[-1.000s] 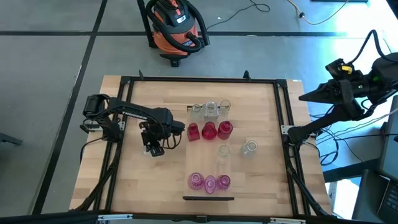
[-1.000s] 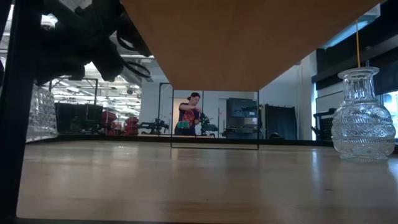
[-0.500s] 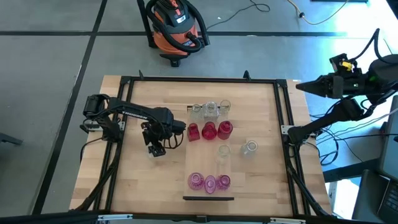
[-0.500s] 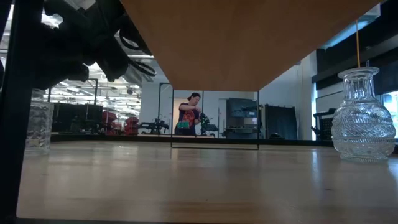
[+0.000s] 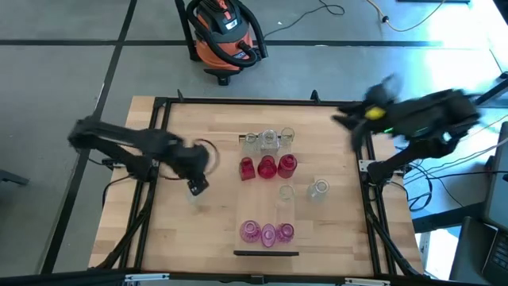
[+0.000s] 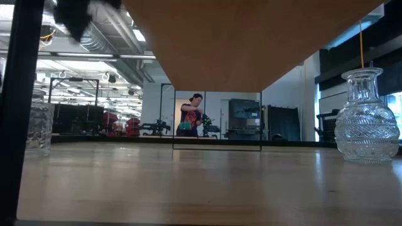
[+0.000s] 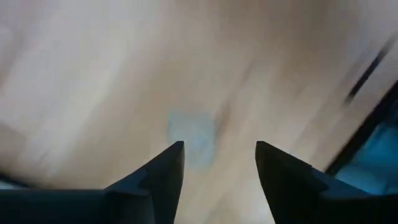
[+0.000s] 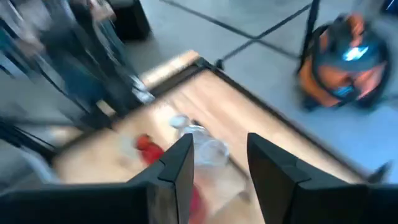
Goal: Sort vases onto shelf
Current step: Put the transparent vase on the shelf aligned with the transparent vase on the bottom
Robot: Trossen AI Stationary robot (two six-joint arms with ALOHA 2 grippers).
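**Left tool** (image 7: 219, 146): fingers stood apart, released and empty. A second earlier it was low over the tabletop's left-middle area, closed round a cut-glass clear vase. By this moment it had let go and was rising fast, so the arm showed only as a smear in the high view.

**Cut-glass clear vase** (image 6: 39, 129): left upright on the bare tabletop, between the left edge and the shelf and well apart from the shelf. From the wrist it was a pale patch beyond the parted fingers, touching neither.

**Right tool** (image 8: 221, 140): fingers apart, nothing between them. The arm had swung in from beyond the right edge to above the tabletop's far right corner, and its camera faced the vase rows.

**Shelf** (image 5: 262, 202): pale plank raised above the middle of the tabletop, one dark end strip (image 5: 266, 253) at the near edge. It carried:
- three clear vases (image 5: 268, 140) at the far end
- three red vases (image 5: 267, 167) next
- one clear vase (image 5: 285, 193) at mid-length
- three pink vases (image 5: 268, 233) nearest the strip

**Bottle-shaped clear vase** (image 5: 318, 188): stood on the tabletop just beside the shelf's right side, off the plank.

**Assessment**: two clear vases were still off the shelf. The released one appeared parked, not sorted. The right arm's approach suggested the bottle-shaped vase would be handled next.
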